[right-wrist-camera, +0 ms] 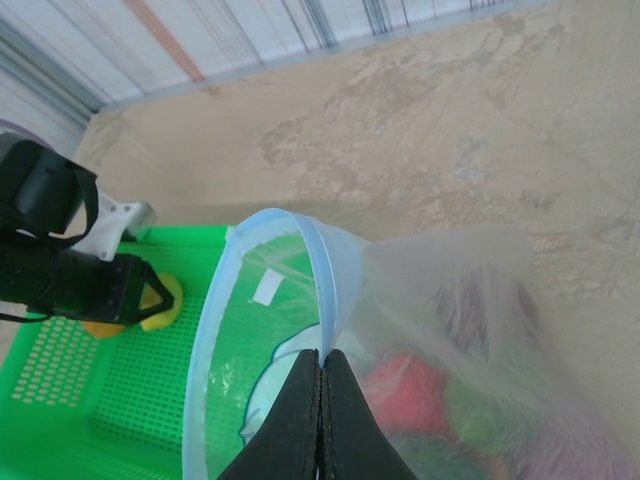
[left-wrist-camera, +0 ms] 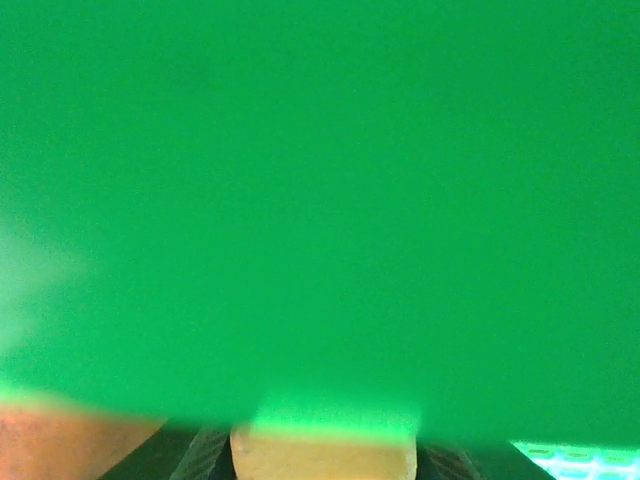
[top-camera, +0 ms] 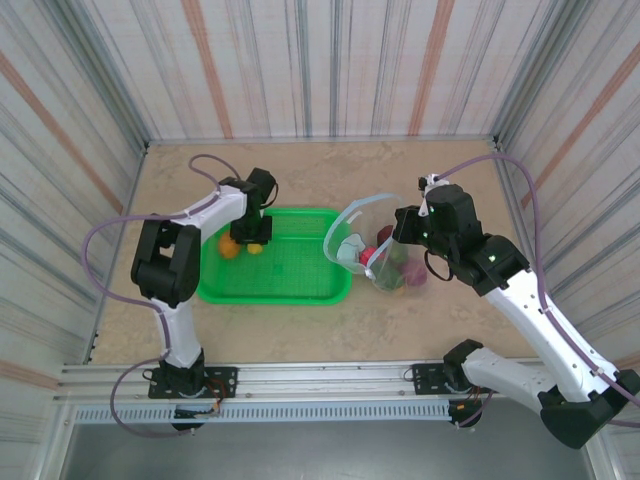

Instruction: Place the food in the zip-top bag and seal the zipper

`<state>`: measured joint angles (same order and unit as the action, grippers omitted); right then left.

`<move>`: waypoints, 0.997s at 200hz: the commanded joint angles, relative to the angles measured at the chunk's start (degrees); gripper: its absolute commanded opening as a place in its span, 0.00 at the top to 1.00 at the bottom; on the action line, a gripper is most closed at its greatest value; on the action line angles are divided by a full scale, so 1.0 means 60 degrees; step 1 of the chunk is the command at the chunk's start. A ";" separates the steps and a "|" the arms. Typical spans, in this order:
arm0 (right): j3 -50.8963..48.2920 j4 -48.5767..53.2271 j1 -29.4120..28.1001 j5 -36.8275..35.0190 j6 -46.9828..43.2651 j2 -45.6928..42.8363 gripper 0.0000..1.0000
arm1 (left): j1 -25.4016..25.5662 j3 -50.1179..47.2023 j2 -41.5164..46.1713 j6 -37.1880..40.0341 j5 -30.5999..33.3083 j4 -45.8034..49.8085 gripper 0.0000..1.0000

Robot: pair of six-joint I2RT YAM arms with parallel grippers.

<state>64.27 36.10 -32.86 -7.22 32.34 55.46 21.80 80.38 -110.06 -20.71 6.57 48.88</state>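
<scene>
Two pieces in basket [top-camera: 290, 272], more food [top-camera: 405, 272] in zip-top bag [top-camera: 352, 250]

Top view: green basket holds orange piece [top-camera: 230, 248] & yellow piece [top-camera: 256, 248] at far-left corner; left gripper [top-camera: 250, 240] sits over them. Bag just right of basket holds red, green, purple items; right gripper [top-camera: 398, 238] at its rim.
Left wrist: yellow piece betw dark fingers [left-wrist-camera: 205, 455], clamped or not can't tell.
Right wrist: fingers pressed together, pinching zipper [right-wrist-camera: 335, 270]; bag mouth gapes left twd basket, zipper strip looping upright round it.

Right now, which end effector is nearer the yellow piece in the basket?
Left. The left end effector is down in the basket, straddling the yellow piece. The right end effector is off beside the basket, pinching the bag by its rim.
</scene>
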 commanded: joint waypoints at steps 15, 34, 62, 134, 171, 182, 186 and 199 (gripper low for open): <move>0.0128 0.0106 0.0058 0.0039 -0.0188 -0.0129 1.00 | -0.0001 -0.0060 0.0524 0.0053 -0.0111 0.0347 0.68; 0.0125 0.0149 0.0057 0.0032 -0.0187 -0.0135 1.00 | 0.0027 -0.0174 0.1142 0.0075 -0.0427 0.0434 0.65; 0.0083 0.0151 0.0057 0.0032 -0.0173 -0.0206 1.00 | 0.0194 -0.0198 0.2264 0.0154 -0.0677 0.0845 0.64; 0.0054 0.0050 0.0057 0.0163 -0.0029 -0.0121 1.00 | 0.1698 0.0813 0.4729 0.0076 -0.3138 0.0771 0.64; 0.0050 0.0034 0.0039 0.0284 0.0016 -0.0059 1.00 | 0.3175 0.1649 0.4384 0.0029 -0.3779 0.0205 0.65; 0.0055 0.0034 0.0026 0.0319 0.0030 -0.0030 1.00 | 0.3404 0.1903 0.4079 -0.0019 -0.3839 0.0081 0.65; 0.0055 0.0034 0.0014 0.0335 0.0030 -0.0019 1.00 | 0.3455 0.1994 0.3948 -0.0026 -0.3864 0.0025 0.65; 0.0069 0.0048 -0.0012 0.0383 0.0045 -0.0004 1.00 | 0.3644 0.2302 0.3506 -0.0049 -0.3970 -0.0137 0.65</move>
<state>64.27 36.12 -32.86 -5.91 32.40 55.46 42.44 90.67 -84.71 -20.80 -14.31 50.33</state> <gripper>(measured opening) 0.049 0.397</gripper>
